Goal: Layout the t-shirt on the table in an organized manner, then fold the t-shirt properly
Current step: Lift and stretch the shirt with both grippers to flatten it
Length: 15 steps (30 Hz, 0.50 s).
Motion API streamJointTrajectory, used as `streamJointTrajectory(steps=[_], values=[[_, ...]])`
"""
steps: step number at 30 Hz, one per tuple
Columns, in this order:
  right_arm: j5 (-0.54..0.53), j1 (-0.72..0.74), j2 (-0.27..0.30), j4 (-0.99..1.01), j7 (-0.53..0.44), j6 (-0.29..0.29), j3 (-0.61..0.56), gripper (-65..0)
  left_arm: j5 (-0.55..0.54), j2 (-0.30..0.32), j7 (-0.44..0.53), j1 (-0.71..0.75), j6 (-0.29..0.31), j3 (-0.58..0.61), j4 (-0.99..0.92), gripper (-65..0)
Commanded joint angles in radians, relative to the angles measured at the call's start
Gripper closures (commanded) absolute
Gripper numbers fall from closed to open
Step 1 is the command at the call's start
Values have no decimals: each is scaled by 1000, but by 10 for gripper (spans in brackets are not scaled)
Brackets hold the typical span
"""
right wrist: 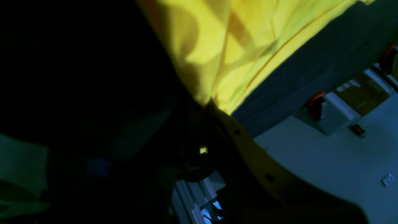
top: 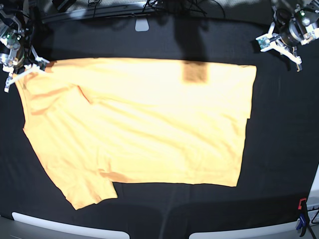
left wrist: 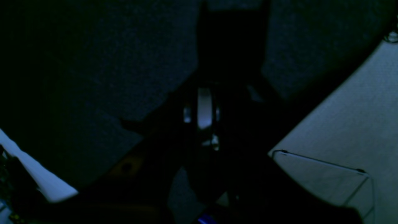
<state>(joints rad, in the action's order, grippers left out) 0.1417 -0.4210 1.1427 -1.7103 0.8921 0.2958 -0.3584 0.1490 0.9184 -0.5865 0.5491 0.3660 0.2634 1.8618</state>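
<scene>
The right gripper (top: pixel 24 69) has its jaws closed at the shirt's (top: pixel 139 124) far corner on the base view's left; its wrist view shows yellow cloth running right down to the fingertips, so it looks pinched on the fabric there, though the contact itself is in shadow. The left gripper (top: pixel 281 47) sits off the shirt, beyond its far corner on the opposite side, over bare table (top: pixel 284 149); its jaws are closed and appear empty, with only dark cloth in its wrist view.

The shirt lies roughly central on the table, with its far side folded over onto the body. By my reading, the layout step is finished: the body is flat and squared along the far and near edges. What remains is tidying and further folding. A sleeve at the near corner below the right gripper sticks out at an angle with a small tuck beside it, and a crease runs in from the held corner. A first lengthwise fold has been made.

The cloth is plain light orange-yellow, no print, softly rippled.
</scene>
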Motion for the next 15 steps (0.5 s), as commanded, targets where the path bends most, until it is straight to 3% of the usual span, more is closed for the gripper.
streamJointTrajectory(steps=[1,4,7,11,15], values=[[23,3,34,-9,25,-7,13,0,-1,19,3,10,-8,-7,30,0],[23,3,29,-9,25,-10,13,0,-1,19,26,13,-16,-7,77,0],[23,3,29,-9,25,-22,13,0,37,12,48,8,-64,-7,138,0],[23,3,29,-9,26,-72,13,0,64,-13,102,-14,-68,-7,175,-247],[24,5,29,-9,25,-88,13,0,111,-72,162,-39,-66,-6,173,-267]])
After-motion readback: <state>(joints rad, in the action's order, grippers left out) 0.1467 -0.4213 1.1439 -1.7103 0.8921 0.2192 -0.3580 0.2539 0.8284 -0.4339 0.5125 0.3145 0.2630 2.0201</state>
